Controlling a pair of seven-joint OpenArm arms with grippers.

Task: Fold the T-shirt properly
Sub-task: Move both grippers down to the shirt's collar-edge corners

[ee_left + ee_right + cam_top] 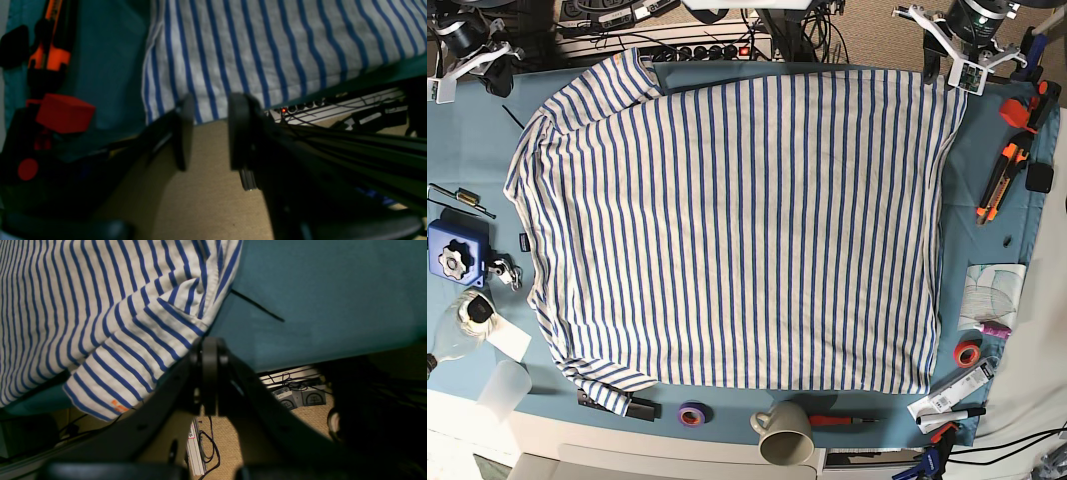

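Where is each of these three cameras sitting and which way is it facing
Left wrist: on the left arm, looking past its open left gripper at the T-shirt hem by the table edge, floor below.
Right wrist: on the right arm, looking past its shut right gripper at a sleeve of the T-shirt and the teal cloth.
Base: overhead, looking straight down on the spread T-shirt; left gripper top right, right gripper top left.
Shared: the left wrist and base views both show the orange knife.
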